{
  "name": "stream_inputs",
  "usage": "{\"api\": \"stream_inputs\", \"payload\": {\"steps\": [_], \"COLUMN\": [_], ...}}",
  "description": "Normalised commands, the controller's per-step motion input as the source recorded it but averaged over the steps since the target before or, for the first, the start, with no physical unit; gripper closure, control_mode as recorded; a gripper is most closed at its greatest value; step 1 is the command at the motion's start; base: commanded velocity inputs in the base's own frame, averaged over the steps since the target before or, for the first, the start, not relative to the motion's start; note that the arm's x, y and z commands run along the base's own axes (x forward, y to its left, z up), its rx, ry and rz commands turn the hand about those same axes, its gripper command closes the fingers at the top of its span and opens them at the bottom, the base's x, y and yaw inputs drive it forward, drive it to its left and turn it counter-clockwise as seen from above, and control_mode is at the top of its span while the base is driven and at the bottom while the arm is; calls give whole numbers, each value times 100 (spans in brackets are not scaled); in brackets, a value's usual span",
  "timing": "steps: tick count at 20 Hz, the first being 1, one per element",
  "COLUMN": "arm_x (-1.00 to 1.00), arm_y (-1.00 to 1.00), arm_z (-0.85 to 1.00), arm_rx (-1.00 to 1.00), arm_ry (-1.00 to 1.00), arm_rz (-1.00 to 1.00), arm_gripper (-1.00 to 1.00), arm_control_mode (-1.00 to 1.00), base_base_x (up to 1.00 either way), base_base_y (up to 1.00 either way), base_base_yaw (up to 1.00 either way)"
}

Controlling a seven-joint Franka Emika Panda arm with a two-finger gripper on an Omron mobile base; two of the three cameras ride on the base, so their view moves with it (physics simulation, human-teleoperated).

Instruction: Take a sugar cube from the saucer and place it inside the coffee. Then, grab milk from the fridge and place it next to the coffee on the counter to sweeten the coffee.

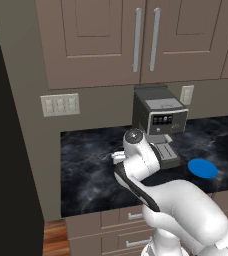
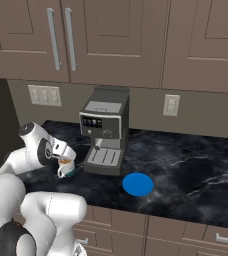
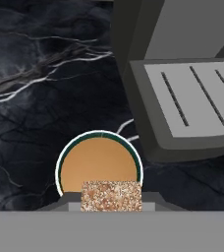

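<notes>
The coffee (image 3: 97, 163), a white mug of tan liquid, stands on the black counter (image 2: 186, 165) just left of the coffee machine's drip tray. My gripper (image 3: 111, 198) hangs right above the mug, shut on a speckled brown sugar cube (image 3: 111, 193) that overlaps the mug's near rim. From the right base view the gripper (image 2: 66, 155) sits directly over the mug (image 2: 64, 169). The blue saucer (image 2: 138, 184) lies bare on the counter to the machine's right. The milk is out of view.
A black-and-grey coffee machine (image 2: 105, 130) stands against the wall close to the mug. The tall black fridge side (image 1: 6, 150) borders the counter on the left. Taupe cupboards (image 1: 136, 35) hang overhead and drawer fronts (image 1: 131, 216) run below the counter edge.
</notes>
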Motion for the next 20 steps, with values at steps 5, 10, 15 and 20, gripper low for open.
{"api": "stream_inputs", "payload": {"steps": [5, 10, 15, 20], "arm_x": [9, 6, 8, 11], "arm_y": [0, 0, 0, 0], "arm_z": [-15, -10, -7, -6], "arm_rx": [0, 0, 0, 0], "arm_ry": [0, 0, 0, 0], "arm_rz": [0, 0, 0, 0], "arm_gripper": [100, 100, 100, 100], "arm_control_mode": [-100, -100, -100, -100], "base_base_x": [0, 0, 0, 0], "base_base_y": [0, 0, 0, 0], "base_base_yaw": [0, 0, 0, 0]}}
